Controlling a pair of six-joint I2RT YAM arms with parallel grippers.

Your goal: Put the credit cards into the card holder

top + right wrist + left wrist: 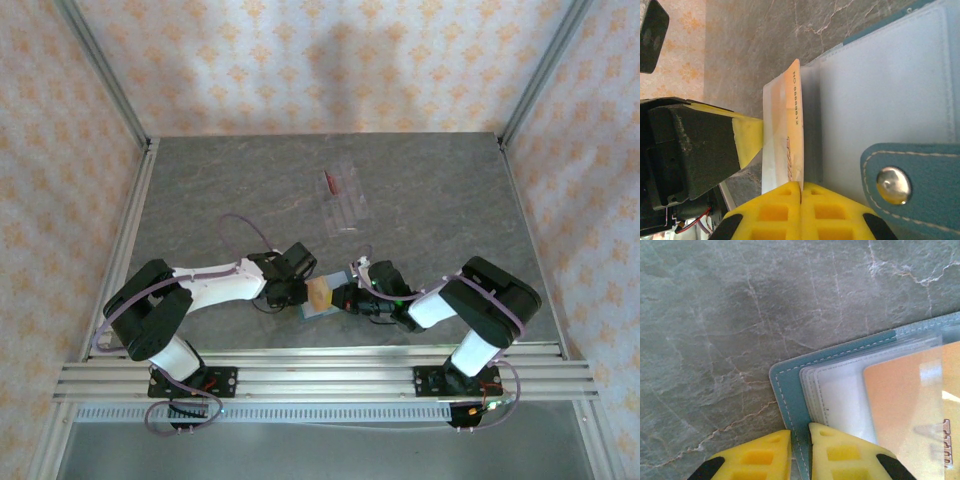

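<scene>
The teal card holder (pixel 312 303) lies open near the front edge of the table, between both arms. My left gripper (pixel 800 432) is shut on the edge of its teal cover (pixel 789 390), beside the clear sleeves (pixel 840 390). My right gripper (pixel 801 186) is shut on an orange credit card (pixel 794 125), which stands on edge against the clear sleeves (pixel 875 85). In the left wrist view this orange card (pixel 905 405) lies partly under a clear sleeve. The holder's snap strap (pixel 895 186) shows at the right. A dark red credit card (pixel 328 181) lies farther back on the table.
A clear plastic stand (pixel 346 203) sits mid-table by the red card. The grey marbled table (pixel 220 190) is fenced by aluminium rails (pixel 130 230) and patterned walls. The left gripper's yellow finger (pixel 747 137) is close to the orange card in the right wrist view.
</scene>
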